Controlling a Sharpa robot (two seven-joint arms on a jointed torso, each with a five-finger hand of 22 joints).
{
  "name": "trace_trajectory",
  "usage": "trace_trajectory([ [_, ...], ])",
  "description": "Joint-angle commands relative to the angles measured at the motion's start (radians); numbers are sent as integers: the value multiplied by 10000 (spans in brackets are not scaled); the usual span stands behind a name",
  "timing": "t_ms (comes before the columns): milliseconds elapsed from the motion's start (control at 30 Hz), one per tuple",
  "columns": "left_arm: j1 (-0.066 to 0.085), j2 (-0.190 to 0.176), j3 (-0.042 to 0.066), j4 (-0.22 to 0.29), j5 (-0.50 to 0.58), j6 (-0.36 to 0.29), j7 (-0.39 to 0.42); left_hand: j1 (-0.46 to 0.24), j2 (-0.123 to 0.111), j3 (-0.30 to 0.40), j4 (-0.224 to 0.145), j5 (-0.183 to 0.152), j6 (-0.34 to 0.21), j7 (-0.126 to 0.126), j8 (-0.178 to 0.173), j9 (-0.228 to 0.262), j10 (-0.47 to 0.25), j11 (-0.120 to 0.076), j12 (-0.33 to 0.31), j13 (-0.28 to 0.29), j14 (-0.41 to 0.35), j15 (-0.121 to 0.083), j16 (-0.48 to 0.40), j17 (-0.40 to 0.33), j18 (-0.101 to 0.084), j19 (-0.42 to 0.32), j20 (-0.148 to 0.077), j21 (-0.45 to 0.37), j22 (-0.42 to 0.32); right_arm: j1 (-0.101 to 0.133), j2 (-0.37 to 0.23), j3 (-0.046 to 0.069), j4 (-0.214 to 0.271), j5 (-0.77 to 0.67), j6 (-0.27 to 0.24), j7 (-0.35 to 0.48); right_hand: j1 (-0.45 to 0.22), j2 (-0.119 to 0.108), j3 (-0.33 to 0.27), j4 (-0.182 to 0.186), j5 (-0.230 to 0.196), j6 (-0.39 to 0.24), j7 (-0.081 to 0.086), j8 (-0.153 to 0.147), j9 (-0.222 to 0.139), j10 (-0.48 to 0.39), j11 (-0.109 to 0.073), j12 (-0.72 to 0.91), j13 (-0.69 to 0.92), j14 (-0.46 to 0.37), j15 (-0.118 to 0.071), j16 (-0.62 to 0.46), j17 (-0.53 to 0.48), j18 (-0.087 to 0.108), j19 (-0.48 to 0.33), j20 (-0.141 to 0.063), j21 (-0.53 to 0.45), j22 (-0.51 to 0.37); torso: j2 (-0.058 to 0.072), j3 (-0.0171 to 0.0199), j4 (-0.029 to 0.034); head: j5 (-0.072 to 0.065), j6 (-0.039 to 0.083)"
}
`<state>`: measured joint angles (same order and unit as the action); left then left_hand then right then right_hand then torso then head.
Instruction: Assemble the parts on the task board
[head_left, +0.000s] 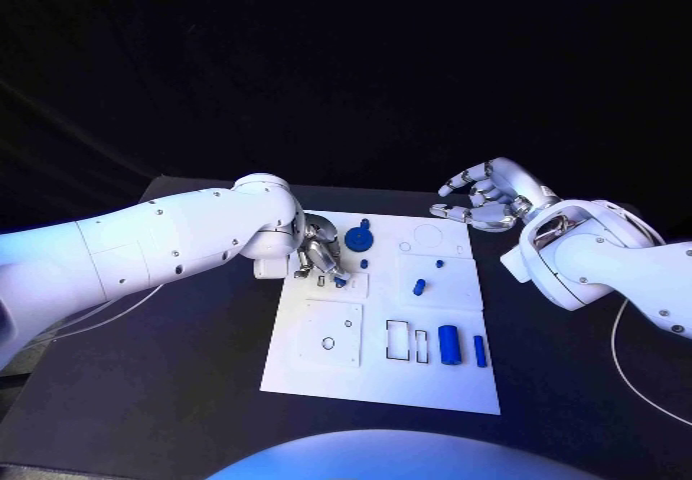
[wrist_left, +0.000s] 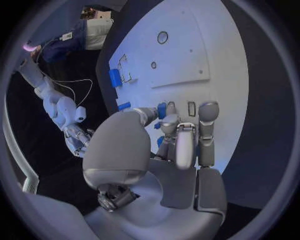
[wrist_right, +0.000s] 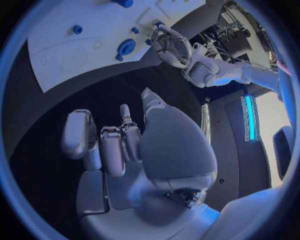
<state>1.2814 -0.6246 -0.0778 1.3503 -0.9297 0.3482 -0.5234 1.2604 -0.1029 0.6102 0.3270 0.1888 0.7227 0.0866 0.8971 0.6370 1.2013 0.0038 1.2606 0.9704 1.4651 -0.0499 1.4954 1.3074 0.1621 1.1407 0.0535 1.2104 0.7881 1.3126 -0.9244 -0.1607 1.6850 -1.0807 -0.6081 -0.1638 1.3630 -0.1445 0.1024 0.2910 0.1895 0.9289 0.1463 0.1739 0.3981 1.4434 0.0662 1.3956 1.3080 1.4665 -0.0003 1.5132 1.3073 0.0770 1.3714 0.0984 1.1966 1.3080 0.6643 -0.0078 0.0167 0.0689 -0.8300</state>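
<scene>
Black table (head_left: 173, 400) carries the white task board (head_left: 332, 375) at its centre.
Left hand (head_left: 320, 258) pinches a small blue part (head_left: 340, 282) at the board's upper left, beside a blue disc (head_left: 359, 238); right hand (head_left: 488, 195) hovers off the board's far corner, fingers curled around nothing.

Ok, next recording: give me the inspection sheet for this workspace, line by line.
Surface: black table, bare around the board.
Job's things: white task board; round blue part near its far edge; blue cylinder and slimmer blue bar near its front right; small blue pieces mid-board.
Clutter: nothing seen.
Hands: left hand down on the board's far left, fingers around a small blue part; right hand raised beyond the board's far right corner, fingers curled, holding nothing.
Cables: thin pale cable under the right arm.
Surroundings: dark backdrop.
</scene>
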Motion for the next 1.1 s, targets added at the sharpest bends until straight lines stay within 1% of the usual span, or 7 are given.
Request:
trace_trajectory([
  [33, 2, -187, 21, 250, 74, -581, 92, -140, -23, 1453, -1367, 70, 39, -115, 38, 987, 120, -1, 86, 60, 422, -38, 64, 844, -155, 112, 18, 93, 82, -15, -7, -3, -5, -48, 211, -72, -97, -12, -43, 23, 39, -78, 16, 45, 10, -80, -20, -58, 847, 607, -73, -41, 691, 122, -54, 4, -48, 64, 0, 14, 8, 6, 8],
  [200, -37, -434, 27, 549, -120, -1013, 140, -348, -155, 1881, -1607, 75, 81, -140, 81, 1071, 255, -31, 191, 192, 480, -66, 122, 960, -169, 170, -4, 173, 175, -40, -17, -4, -6, -48, 201, -54, -118, -9, -51, 23, 38, -84, 15, 54, 11, -84, -19, -65, 839, 606, -73, -45, 685, 125, -61, 4, -67, 53, 8, -2, 13, 10, -32],
  [400, -209, -596, 25, 834, -532, -1544, 182, -543, -233, 2226, -1791, 84, 143, -169, 135, 1151, 416, -62, 318, 357, 541, -94, 183, 1090, -205, 311, -26, 317, 400, -56, -33, -5, -6, -48, 176, -31, -118, -9, -51, 23, 38, -84, 15, 54, 11, -84, -19, -65, 839, 606, -73, -45, 685, 125, -61, 4, -67, 53, 6, -13, 5, 43, -57],
  [567, -353, -590, 11, 956, -724, -2017, 186, -1229, -716, 3559, -2482, 186, 409, -282, 322, 1355, 909, -186, 680, 871, 708, -214, 330, 1427, -285, 633, -138, 661, 908, -70, -35, -5, -6, -48, 164, -15, -129, -5, -53, 23, 38, -88, 15, 61, 11, -83, -20, -66, 838, 606, -73, -46, 684, 125, -60, 4, -68, 53, 15, -21, -13, 56, -81],
  [633, -389, -571, 9, 974, -774, -2164, 184, -1447, -771, 3784, -2605, 200, 462, -313, 364, 1400, 987, -216, 724, 924, 738, -242, 357, 1495, -303, 692, -162, 723, 1002, -75, -36, -5, -6, -48, 159, -12, -129, -5, -53, 23, 38, -88, 15, 61, 11, -83, -20, -66, 838, 606, -73, -46, 684, 125, -60, 4, -68, 53, 18, -18, -16, 52, -96],
  [867, -500, -503, -25, 1069, -1402, -2708, 147, -1675, -810, 3980, -2741, 214, 529, -354, 412, 1449, 1064, -256, 750, 927, 801, -278, 422, 1669, -342, 833, -199, 844, 1223, -90, -33, -5, -2, -48, 144, -17, -129, -5, -53, 23, 38, -88, 15, 61, 11, -83, -20, -66, 838, 606, -73, -46, 684, 125, -60, 4, -68, 53, 17, 2, -11, 78, -165],
  [1100, -555, -482, -37, 1167, -1682, -2564, 105, -1748, -814, 4045, -2787, 230, 551, -371, 426, 1464, 1121, -273, 777, 958, 812, -293, 431, 1690, -355, 888, -215, 886, 1300, -97, -28, -5, 14, -48, 149, -28, -139, 1, -56, 20, 39, -92, 14, 71, 12, -75, -21, -56, 847, 608, -73, -45, 694, 124, -56, 3, -67, 55, 23, 4, -15, 93, -195],
])
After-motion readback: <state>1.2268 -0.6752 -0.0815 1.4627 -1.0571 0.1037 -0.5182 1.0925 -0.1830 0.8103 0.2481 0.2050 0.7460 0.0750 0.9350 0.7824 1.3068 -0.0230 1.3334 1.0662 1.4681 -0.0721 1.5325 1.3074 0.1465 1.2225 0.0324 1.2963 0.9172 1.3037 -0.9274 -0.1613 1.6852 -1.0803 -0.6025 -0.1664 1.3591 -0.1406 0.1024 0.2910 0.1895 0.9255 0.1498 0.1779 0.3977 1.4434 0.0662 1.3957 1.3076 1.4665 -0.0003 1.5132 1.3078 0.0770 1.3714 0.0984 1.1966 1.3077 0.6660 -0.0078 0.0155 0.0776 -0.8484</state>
